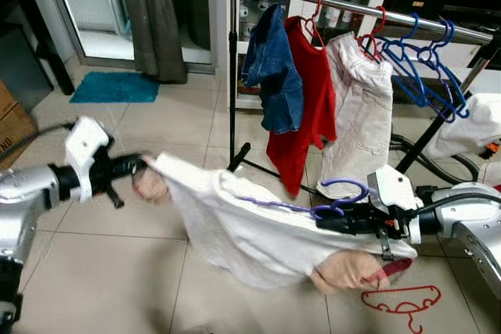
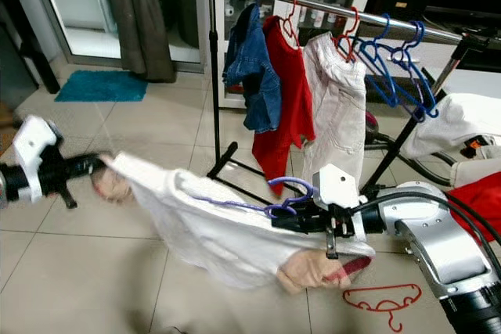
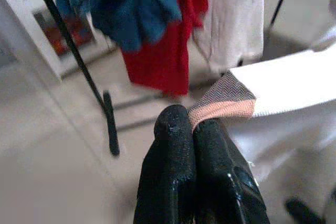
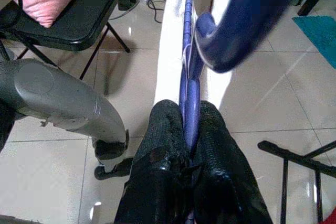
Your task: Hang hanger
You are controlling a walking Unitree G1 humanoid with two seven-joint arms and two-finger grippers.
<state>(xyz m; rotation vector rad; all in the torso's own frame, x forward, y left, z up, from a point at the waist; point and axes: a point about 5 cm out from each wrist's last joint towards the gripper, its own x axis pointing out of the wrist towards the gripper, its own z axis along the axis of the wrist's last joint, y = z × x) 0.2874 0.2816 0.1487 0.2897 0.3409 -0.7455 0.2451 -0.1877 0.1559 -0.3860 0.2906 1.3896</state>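
A white shirt with pink cuffs (image 1: 250, 232) hangs stretched between my two grippers, threaded on a purple hanger (image 1: 333, 202) whose hook curls up near the right one. My right gripper (image 1: 329, 220) is shut on the hanger's neck (image 4: 189, 114). My left gripper (image 1: 141, 163) is shut on one of the shirt's pink cuffs (image 3: 223, 103). Behind stands the clothes rail (image 1: 368, 10) with a denim garment (image 1: 274, 68), a red shirt (image 1: 301, 99), white trousers (image 1: 360, 115) and several empty blue hangers (image 1: 427, 64).
A red hanger (image 1: 403, 300) lies on the tiled floor at the right. The rail's black legs (image 1: 235, 158) spread over the floor behind the shirt. A teal mat (image 1: 113, 87) and curtain (image 1: 153, 13) are at the back left. White and red laundry (image 2: 470, 193) piles at right.
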